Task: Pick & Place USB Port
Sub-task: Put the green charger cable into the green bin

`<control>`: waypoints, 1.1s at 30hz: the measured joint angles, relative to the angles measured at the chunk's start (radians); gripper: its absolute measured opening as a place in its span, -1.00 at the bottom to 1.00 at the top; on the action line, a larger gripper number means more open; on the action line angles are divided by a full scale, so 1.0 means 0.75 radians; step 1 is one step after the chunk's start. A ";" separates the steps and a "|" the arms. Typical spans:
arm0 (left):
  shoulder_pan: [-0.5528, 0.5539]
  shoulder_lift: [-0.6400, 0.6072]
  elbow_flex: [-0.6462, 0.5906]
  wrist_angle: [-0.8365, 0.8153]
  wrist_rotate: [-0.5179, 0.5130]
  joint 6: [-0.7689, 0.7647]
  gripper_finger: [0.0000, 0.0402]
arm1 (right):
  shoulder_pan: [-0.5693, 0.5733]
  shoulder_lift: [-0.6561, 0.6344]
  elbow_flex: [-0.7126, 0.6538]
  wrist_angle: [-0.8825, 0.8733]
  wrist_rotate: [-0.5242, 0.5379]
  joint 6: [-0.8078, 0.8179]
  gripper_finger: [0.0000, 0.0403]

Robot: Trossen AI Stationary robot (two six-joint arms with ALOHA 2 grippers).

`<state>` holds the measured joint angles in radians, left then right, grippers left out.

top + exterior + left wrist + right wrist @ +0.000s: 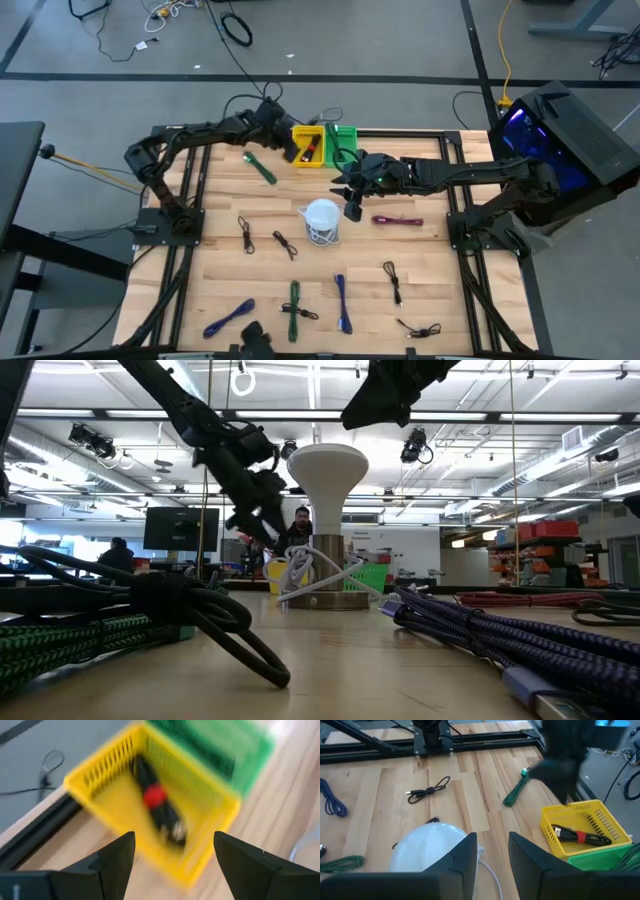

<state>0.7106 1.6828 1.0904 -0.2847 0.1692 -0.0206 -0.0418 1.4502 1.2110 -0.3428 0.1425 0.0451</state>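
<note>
A black cable bundle with a red tie (159, 810) lies on the floor of the yellow basket (309, 147) at the table's far edge. My left gripper (175, 840) hangs open just above the basket's near-left side (290, 148), nothing between its fingers. Next to the yellow basket, toward the right, stands a green basket (343, 143) with green cable in it. My right gripper (492, 837) hovers open over the white dome-shaped object (322, 215) at the table's middle, touching nothing.
Loose cable bundles lie across the table: green (260, 168) near the baskets, maroon (397, 220) right of the dome, black (245, 235), blue (343, 303) and green (294, 305) toward the near edge. White cord coils round the dome's base (300, 575).
</note>
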 joint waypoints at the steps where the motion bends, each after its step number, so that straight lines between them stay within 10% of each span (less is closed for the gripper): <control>1: -0.004 -0.022 0.000 -0.091 -0.027 0.089 0.35 | 0.000 0.000 0.000 -0.003 0.000 0.000 -0.45; 11: -0.123 -0.055 -0.001 -0.619 -0.462 0.857 0.35 | 0.000 0.000 0.000 0.016 0.014 0.000 -0.45; 16: -0.156 -0.055 -0.001 -0.650 -0.463 1.117 0.35 | -0.001 0.000 -0.004 0.016 0.022 0.012 -0.45; 33: -0.168 0.079 -0.003 -0.670 -0.391 1.215 0.35 | 0.004 0.000 -0.005 0.007 0.024 0.033 -0.45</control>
<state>0.5848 1.7419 1.0882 -0.7869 -0.1242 0.8904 -0.0386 1.4502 1.2076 -0.3374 0.1605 0.0700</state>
